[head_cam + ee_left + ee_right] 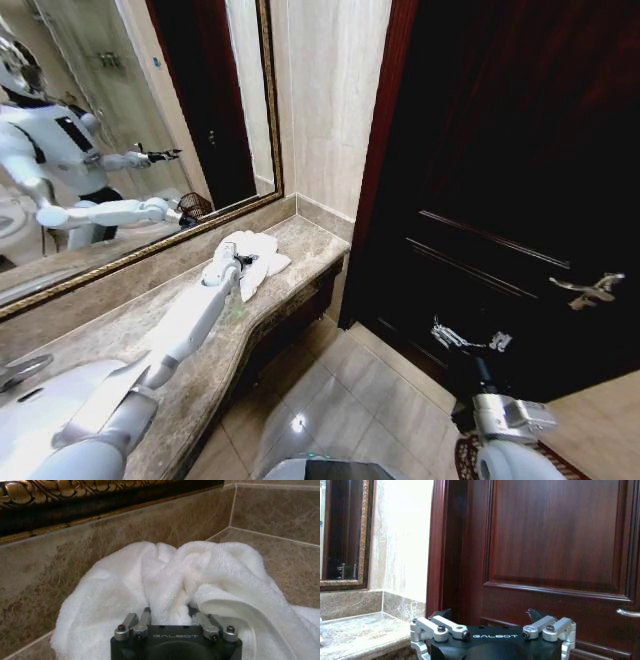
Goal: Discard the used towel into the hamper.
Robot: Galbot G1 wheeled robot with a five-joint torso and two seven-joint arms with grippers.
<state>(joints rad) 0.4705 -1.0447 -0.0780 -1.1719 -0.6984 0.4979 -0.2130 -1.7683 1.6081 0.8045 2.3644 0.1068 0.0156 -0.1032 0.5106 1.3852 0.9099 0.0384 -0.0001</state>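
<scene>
The used towel (256, 252), white and crumpled, lies on the marble counter (300, 240) in the corner below the mirror. My left arm stretches along the counter to it. In the left wrist view the towel (220, 570) bunches up around my left gripper (169, 609), which is closing on a fold of the cloth. My left gripper (238, 264) rests on the towel's near side. My right gripper (462, 338) hangs open in front of the dark door, its fingers (442, 614) spread with nothing between them. A sliver of the reddish-brown hamper (466, 458) shows on the floor beneath my right arm, mostly hidden.
A gold-framed mirror (150, 245) runs behind the counter and reflects me and a dark woven basket (195, 206). A dark wooden door (500, 150) with a metal lever handle (592, 290) stands on the right. A sink (30, 375) is at the counter's near left. Tiled floor (330, 400) lies below.
</scene>
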